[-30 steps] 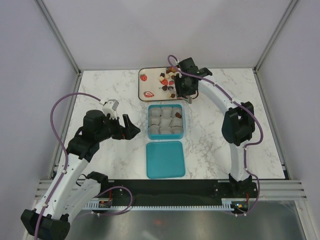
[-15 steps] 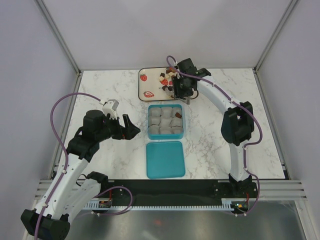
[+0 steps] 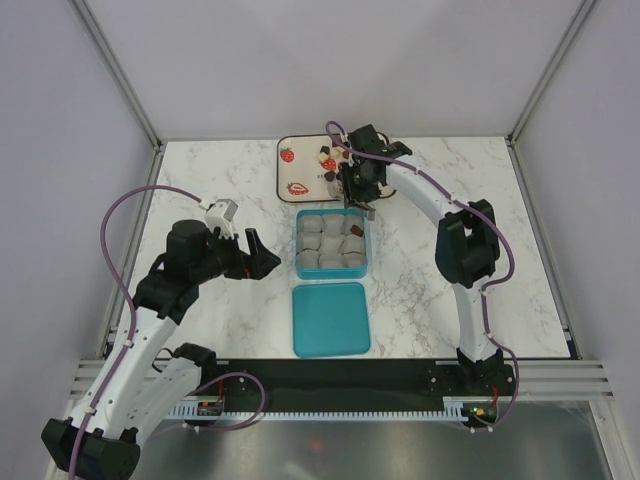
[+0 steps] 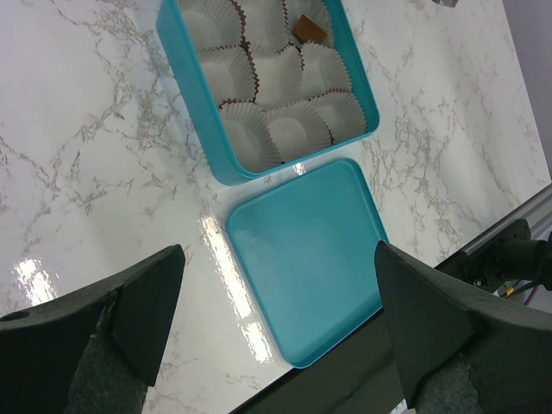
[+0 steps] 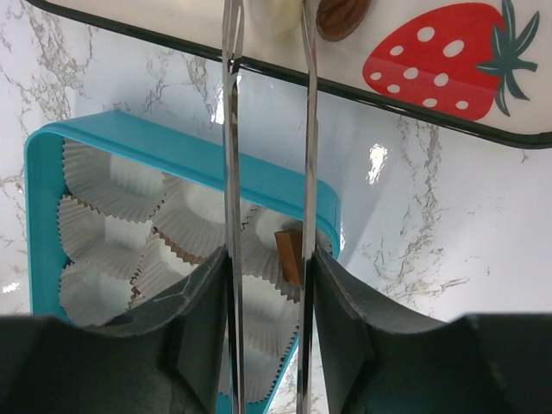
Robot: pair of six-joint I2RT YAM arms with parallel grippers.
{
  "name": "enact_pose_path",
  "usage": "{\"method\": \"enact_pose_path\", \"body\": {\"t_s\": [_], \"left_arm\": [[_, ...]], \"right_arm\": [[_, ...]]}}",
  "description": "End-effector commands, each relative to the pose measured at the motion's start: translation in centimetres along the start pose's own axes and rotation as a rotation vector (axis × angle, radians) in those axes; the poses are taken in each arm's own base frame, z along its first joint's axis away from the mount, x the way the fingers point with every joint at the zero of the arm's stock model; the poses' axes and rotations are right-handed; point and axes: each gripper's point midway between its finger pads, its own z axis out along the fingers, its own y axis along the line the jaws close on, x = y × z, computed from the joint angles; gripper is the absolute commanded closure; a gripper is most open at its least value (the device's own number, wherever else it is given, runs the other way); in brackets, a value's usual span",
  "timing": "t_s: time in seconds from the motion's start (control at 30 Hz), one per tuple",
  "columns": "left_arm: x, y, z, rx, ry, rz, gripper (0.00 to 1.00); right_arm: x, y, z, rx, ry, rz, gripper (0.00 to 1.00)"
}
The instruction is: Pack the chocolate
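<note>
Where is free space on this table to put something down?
Bare marble right of the teal box and lid; also the far left corner beside the tray. Crowded between tray and box, where the right gripper hangs.

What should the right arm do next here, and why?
Probably move the right gripper over an empty paper cup in the box, if its tips do hold a piece; that is unclear. It hangs at the box's far rim, and only one chocolate is packed.
</note>
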Motion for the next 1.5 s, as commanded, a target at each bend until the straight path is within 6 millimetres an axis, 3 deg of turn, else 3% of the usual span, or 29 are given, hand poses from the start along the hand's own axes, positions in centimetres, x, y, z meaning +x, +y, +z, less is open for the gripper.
{"method": "enact_pose_path", "body": {"t_s": [0.0, 0.17, 0.33, 0.43, 0.53, 0.57, 0.73, 0.77, 0.8, 0.93, 1.07, 1.27, 1.47], "left_arm": [[-0.4, 0.0, -0.1, 0.0, -0.019, 0.037, 0.01], [-0.3, 0.1, -0.1, -0.003, -0.014, 0.037, 0.01], [-0.3, 0.0, -0.1, -0.002, -0.017, 0.036, 0.01], [-0.3, 0.0, -0.2, -0.002, -0.017, 0.035, 0.01], [-0.4, 0.0, -0.2, -0.002, -0.021, 0.035, 0.01], [-0.4, 0.0, -0.2, -0.001, -0.023, 0.036, 0.01], [-0.4, -0.1, -0.3, 0.003, -0.022, 0.037, 0.01], [-0.4, -0.1, -0.3, 0.002, -0.023, 0.037, 0.01], [-0.4, -0.1, -0.3, 0.002, -0.023, 0.036, 0.01], [-0.4, 0.0, -0.2, 0.001, -0.022, 0.035, 0.01], [-0.4, 0.0, -0.2, 0.001, -0.022, 0.034, 0.01], [-0.4, -0.1, -0.2, 0.004, -0.02, 0.033, 0.01], [-0.3, -0.1, -0.1, 0.004, -0.015, 0.033, 0.01]], "right_arm": [[-1.6, 0.8, -0.6, -0.023, -0.041, 0.005, 0.55], [-2.3, 0.8, -1.2, -0.013, -0.066, 0.003, 0.69], [-3.9, 1.2, -3.2, -0.016, -0.123, 0.002, 0.73], [-5.1, 1.7, -5.7, -0.037, -0.178, 0.002, 0.75], [-4.7, 2.1, -7.1, -0.056, -0.186, 0.002, 0.77], [-4.7, 2.3, -8.3, -0.064, -0.202, -0.002, 0.77], [-0.5, 2.3, -9.4, -0.063, -0.143, -0.021, 0.77], [-0.2, 2.5, -10.6, -0.07, -0.158, -0.027, 0.77], [1.2, 2.4, -10.2, -0.065, -0.131, -0.029, 0.77], [3.6, 3.5, -11.8, -0.084, -0.123, -0.06, 0.77], [5.9, 4.3, -11.5, -0.079, -0.091, -0.085, 0.76], [7.5, 3.6, -10.1, -0.01, -0.059, -0.099, 0.75], [7.7, 4.1, -9.3, -0.015, -0.052, -0.1, 0.71]]}}
